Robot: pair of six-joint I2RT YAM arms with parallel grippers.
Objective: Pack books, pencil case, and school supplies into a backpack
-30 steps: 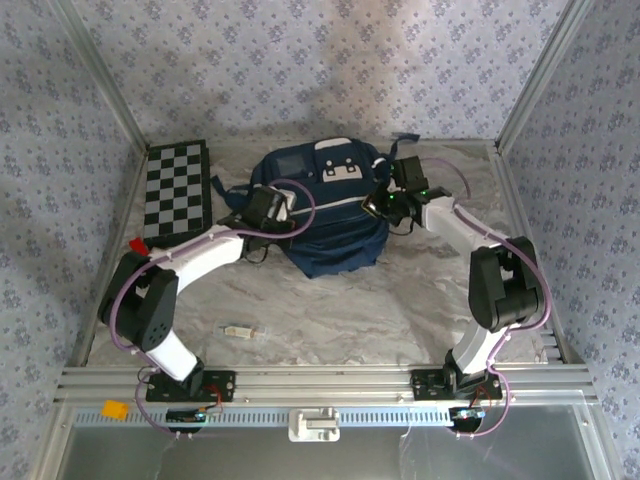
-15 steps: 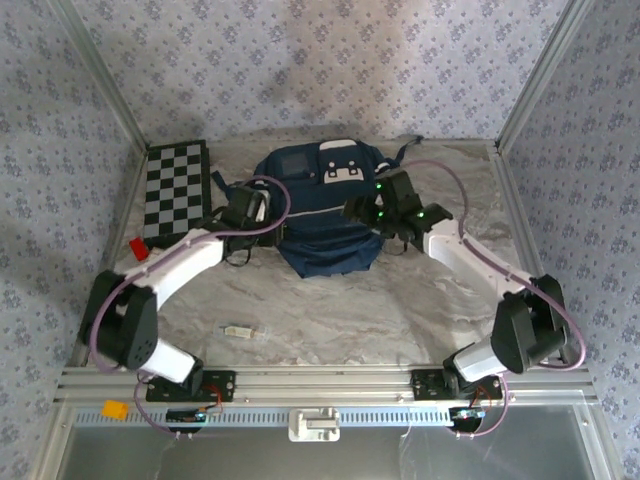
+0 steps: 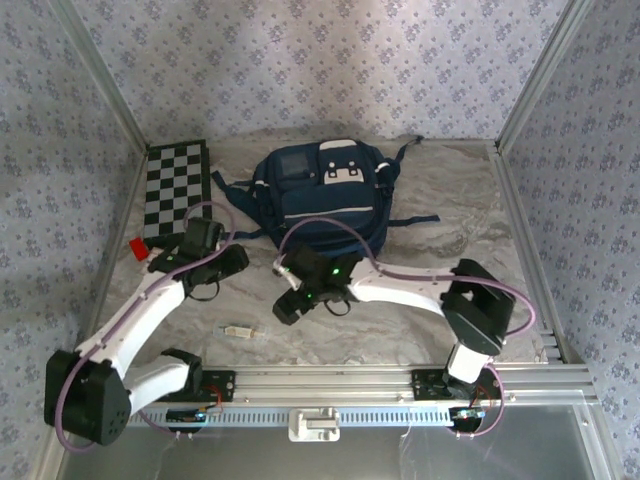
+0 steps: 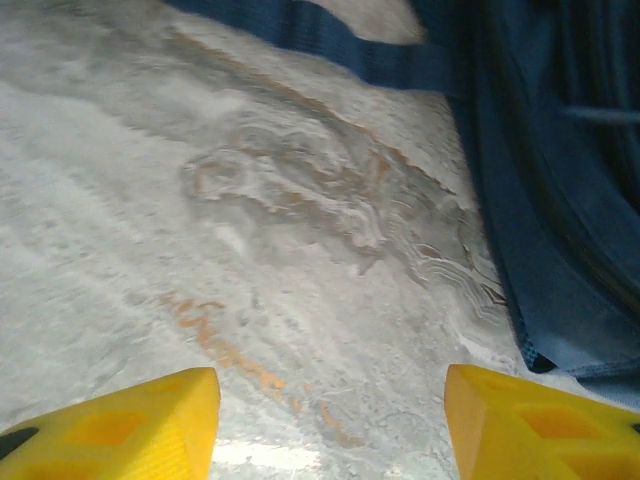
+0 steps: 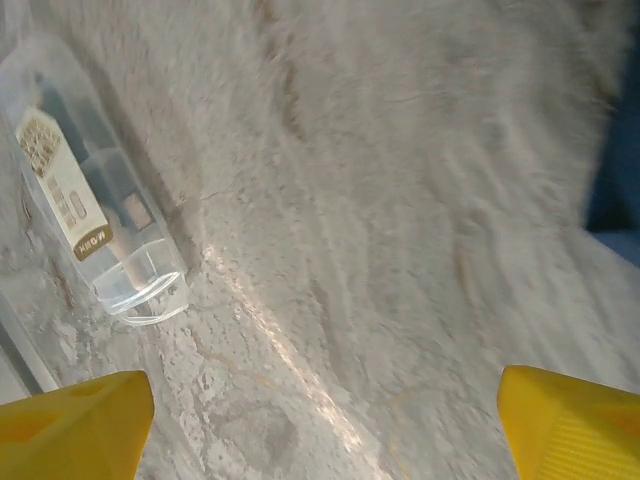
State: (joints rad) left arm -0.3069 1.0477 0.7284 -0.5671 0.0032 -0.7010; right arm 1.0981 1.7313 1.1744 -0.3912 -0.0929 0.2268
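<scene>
Print on the label of the tube (image 5: 95, 190) is unreadable. Backpack (image 3: 325, 195) at 12 o'clock, bare surface (image 3: 460, 190) beside it. Left jaws and right jaws gape, empty.

Walls (image 3: 330, 70) papered in pale blue floral print, surface (image 3: 380, 335) was marbled grey-beige with rust veining, aluminium posts (image 3: 100, 75) stood at rear corners, slotted rail (image 3: 330, 382) ran along near edge, soft even light.

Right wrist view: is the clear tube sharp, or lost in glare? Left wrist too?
Right wrist: clear tube sharp at left, a glare streak on the table beside it, far side blurred. Left wrist: soft overall, backpack edge dark.
</scene>
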